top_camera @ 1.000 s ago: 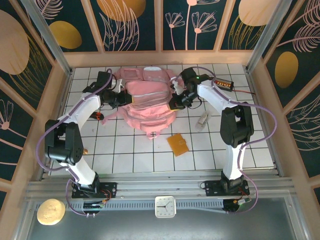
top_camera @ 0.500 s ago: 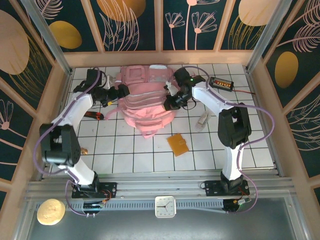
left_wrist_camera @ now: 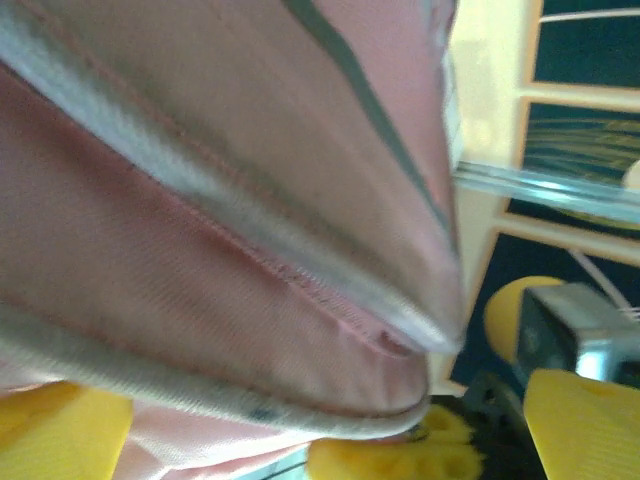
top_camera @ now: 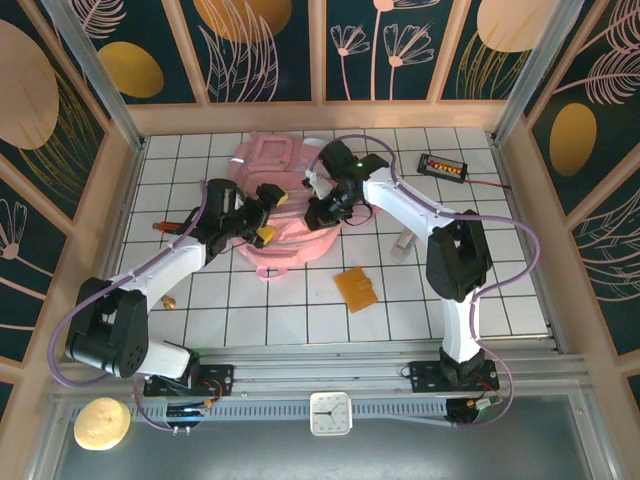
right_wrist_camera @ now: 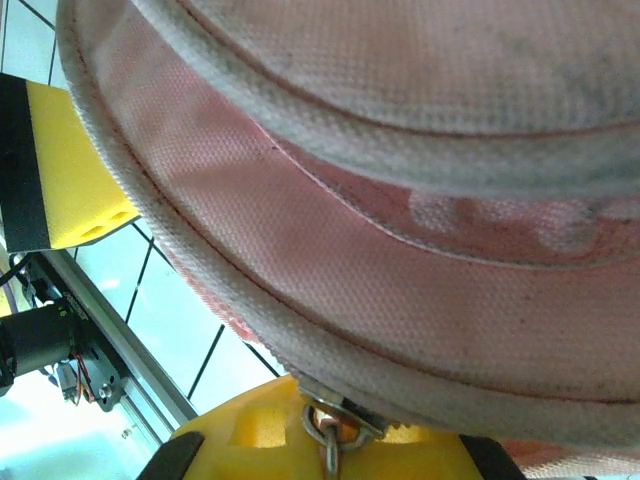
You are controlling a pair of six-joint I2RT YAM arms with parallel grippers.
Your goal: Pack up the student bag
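At the far left of the top view, a small red tool (top_camera: 165, 226) is lying on the white tiled surface (top_camera: 250, 320). A tiny brown thing (top_camera: 168, 300) is sitting a bit lower down.

Next, the left arm is reaching in from the lower left toward the middle. The left fingers (top_camera: 272, 216) are standing wide apart, one yellow tip higher in the picture and one lower. They are right at the left side of the bag (top_camera: 262, 160). I cannot tell if they are touching it.

The bag is lying in the upper middle of the picture. It is pink and crumpled, and its lower part is bunching up between the two arms. In the left wrist view, the pink cloth with its pale strips is sitting very close to the camera.

Just right of the bag's middle, the right fingers (top_camera: 314, 210) are pressing together on the bag's cloth. In the right wrist view, the bag's thick edge is sitting right on a yellow finger, and a little metal ring is hanging there.

Below the bag, a flat orange thing (top_camera: 355, 288) is lying by itself. Further right, a small pale thing (top_camera: 405, 240) is lying near the right arm. In the upper right, a black box (top_camera: 442, 166) with orange lights is sitting on the surface.
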